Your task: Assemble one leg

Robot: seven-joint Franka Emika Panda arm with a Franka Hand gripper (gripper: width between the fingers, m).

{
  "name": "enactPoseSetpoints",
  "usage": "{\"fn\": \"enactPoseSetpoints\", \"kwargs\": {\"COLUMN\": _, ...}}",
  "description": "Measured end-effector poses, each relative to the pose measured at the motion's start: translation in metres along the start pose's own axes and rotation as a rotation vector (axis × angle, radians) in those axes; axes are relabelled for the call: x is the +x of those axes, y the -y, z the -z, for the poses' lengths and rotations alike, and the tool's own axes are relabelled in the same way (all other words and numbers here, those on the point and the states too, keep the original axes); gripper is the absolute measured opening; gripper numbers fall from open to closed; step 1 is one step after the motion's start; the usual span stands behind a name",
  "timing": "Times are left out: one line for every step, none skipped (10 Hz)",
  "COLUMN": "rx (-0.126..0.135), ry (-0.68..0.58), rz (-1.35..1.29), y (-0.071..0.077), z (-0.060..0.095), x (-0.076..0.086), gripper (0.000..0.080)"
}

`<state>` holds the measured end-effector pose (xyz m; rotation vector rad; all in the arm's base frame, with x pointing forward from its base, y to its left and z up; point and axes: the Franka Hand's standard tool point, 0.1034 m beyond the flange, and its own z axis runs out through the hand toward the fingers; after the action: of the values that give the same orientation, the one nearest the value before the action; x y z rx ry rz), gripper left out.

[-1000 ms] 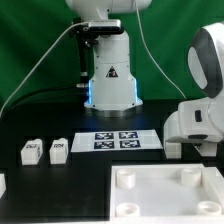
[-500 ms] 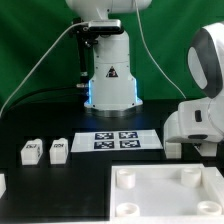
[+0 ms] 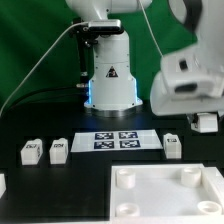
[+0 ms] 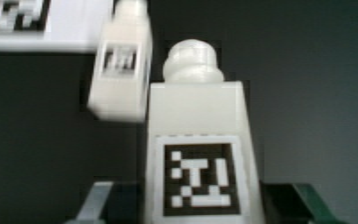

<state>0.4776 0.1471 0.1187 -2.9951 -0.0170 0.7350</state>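
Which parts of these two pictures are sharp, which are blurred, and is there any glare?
Exterior view: the arm at that view's right is smeared, while the two legs at its left, the marker board and the top are sharp; a blue glow shows at the base. Wrist view: the near leg is sharp, the far leg blurred.

The arm (image 3: pixel 190 78) was white and rounded, with a black triangle label (image 3: pixel 111 72) on its base (image 3: pixel 118 95) and a pale cable (image 3: pixel 45 62).

No readable words are showing. A warning triangle (image 3: pixel 111 73) is sitting on the robot base (image 3: pixel 110 97); tags are marking the marker board (image 3: pixel 120 139) and the leg (image 4: pixel 201 120).
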Motion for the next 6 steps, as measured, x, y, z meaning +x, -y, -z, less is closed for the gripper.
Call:
{"fn": "enactPoseSetpoints", "kwargs": {"rx": -0.063, "ry": -0.116, "rz": 0.015, "y": -0.009, "z": 0.027, "x": -0.008, "gripper": 0.0291}}
{"fn": "enactPoseSetpoints", "kwargs": {"rx": -0.073, "ry": -0.195, "rz": 0.022, "y": -0.008, "z": 0.038, "x": -0.012, "gripper": 0.0291}}
{"fn": "enactPoseSetpoints", "kwargs": {"rx": -0.052, "ry": -0.328, "rz": 0.032, "y": -0.005, "z": 0.037, "x": -0.005, "gripper": 0.0291}}
{"fn": "enactPoseSetpoints", "kwargs": {"rx": -0.042, "ry": -0.411, "rz": 0.039, "y": -0.005, "z": 0.033, "x": -0.007, "gripper": 0.0291}}
{"fn": "enactPoseSetpoints", "kwargs": {"rx": -0.034, "ry": -0.467, "rz": 0.045, "y": -0.004, "z": 0.032, "x": -0.007, "gripper": 0.0291}}
{"fn": "enactPoseSetpoints", "kwargs": {"rx": -0.019, "ry": -0.555, "rz": 0.061, "y": -0.004, "z": 0.04, "x": 0.0, "gripper": 0.0291}}
